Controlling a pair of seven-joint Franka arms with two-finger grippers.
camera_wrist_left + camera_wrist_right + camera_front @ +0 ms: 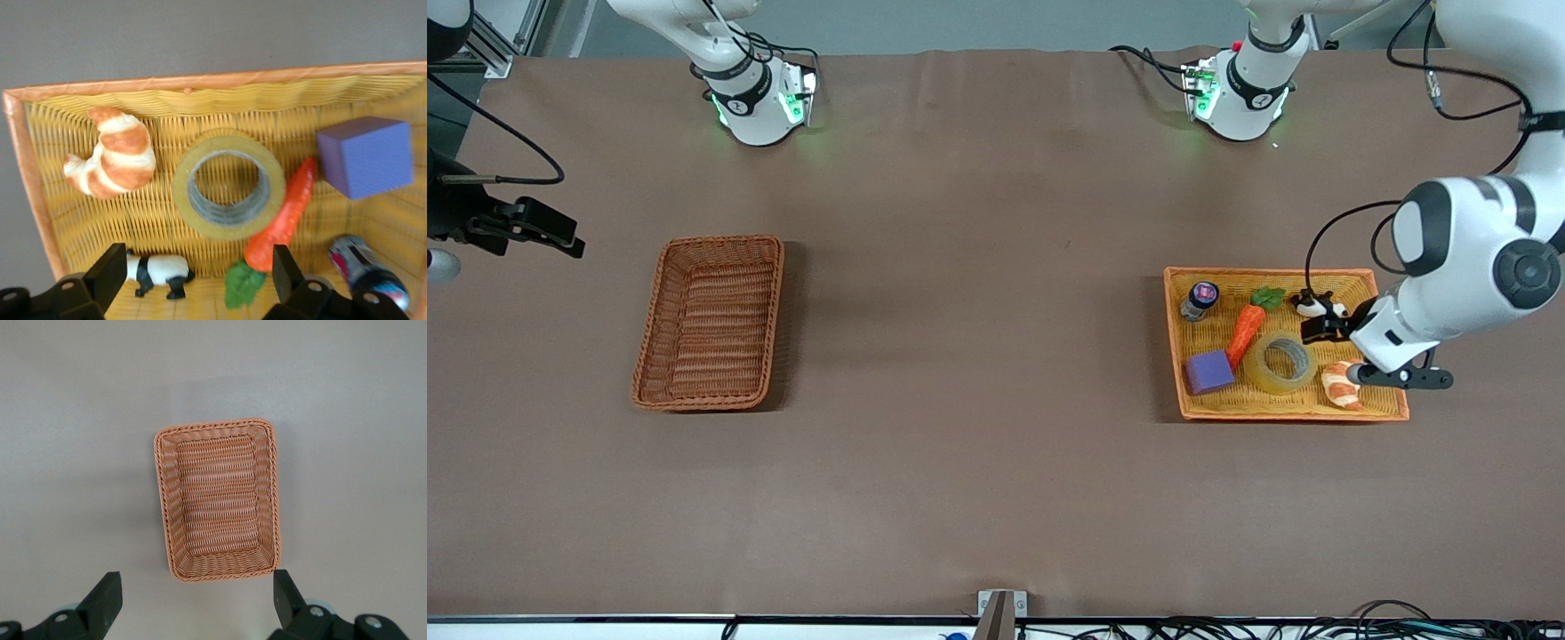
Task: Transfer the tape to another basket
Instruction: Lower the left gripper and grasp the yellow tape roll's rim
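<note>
The tape (1281, 362) (229, 184) lies flat in the orange-yellow tray (1352, 276) (200, 83) at the left arm's end of the counter (978, 373), its grey core facing up. A toy carrot (1248, 326) (285, 217) leans against its rim, and a croissant (1340, 386) (115, 162) sits just beside it. A purple block (1208, 371) (365, 156) rests in the tray's corner nearer the front camera, next to the carrot's tip. A small panda figure (1318, 307) (159, 272) and a little jar (1200, 299) (368, 271) lie along the tray's edge farther from the front camera.

The left claw (1334, 327) (200, 283) hangs over the tray above the panda figure, its fingers (112, 270) spread wide and holding nothing.

The reddish-brown basket (710, 322) (218, 499) stands well apart toward the right arm's end. The right claw (197, 603) hovers high over the counter at that end, fingers (105, 595) apart and holding nothing; the arm waits.
</note>
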